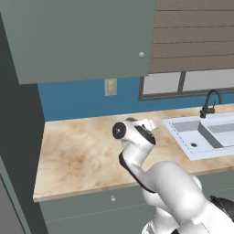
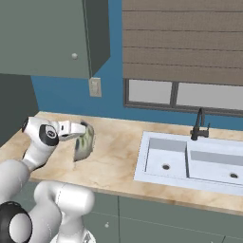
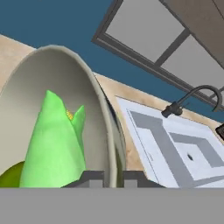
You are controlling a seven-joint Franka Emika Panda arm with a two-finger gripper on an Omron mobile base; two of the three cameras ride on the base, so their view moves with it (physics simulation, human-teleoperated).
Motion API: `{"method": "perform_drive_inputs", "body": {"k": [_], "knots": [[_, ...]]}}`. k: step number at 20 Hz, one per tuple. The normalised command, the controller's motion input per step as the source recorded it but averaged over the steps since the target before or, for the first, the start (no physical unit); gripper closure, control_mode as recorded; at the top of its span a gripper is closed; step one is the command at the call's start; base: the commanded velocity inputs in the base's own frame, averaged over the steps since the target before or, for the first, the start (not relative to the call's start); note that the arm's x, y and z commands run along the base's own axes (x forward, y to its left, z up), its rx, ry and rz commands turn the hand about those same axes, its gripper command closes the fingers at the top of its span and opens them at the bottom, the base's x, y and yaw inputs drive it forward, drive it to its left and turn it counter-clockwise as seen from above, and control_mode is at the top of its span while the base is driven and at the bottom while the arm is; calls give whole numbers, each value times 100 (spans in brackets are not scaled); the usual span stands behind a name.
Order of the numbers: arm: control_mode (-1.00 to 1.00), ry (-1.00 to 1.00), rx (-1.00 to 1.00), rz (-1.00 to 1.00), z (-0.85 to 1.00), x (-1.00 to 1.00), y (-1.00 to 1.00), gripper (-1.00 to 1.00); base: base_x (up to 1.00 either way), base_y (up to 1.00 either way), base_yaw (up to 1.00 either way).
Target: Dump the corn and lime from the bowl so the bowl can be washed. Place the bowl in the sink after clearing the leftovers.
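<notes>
Fingers (image 3: 107,178) pinch the tilted bowl (image 2: 84,141) above the marbled counter (image 2: 116,156) beside the sink (image 2: 190,163).

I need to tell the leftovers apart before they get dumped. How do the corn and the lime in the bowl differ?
The corn is bright light green; the lime is darker olive. The corn is long and pointed, rising high against the bowl wall; the lime shows as a low rounded bit at the edge of the hand view. Both sit inside the tilted bowl.

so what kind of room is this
A rendered home kitchen, most likely: a marble-look counter with a double sink and black faucet, plus grey-green wall cabinets.
</notes>
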Motion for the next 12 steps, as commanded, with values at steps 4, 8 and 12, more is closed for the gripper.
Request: {"method": "perform_drive_inputs", "body": {"k": [4, 8, 12], "knots": [[-100, 6, -19, 0, -25, 1, 0, 100, 0, 0, 0], [-100, 3, -9, -2, -9, 29, 0, 100, 0, 0, 0], [-100, 0, -3, -4, 0, 23, 0, 100, 0, 0, 0]]}}
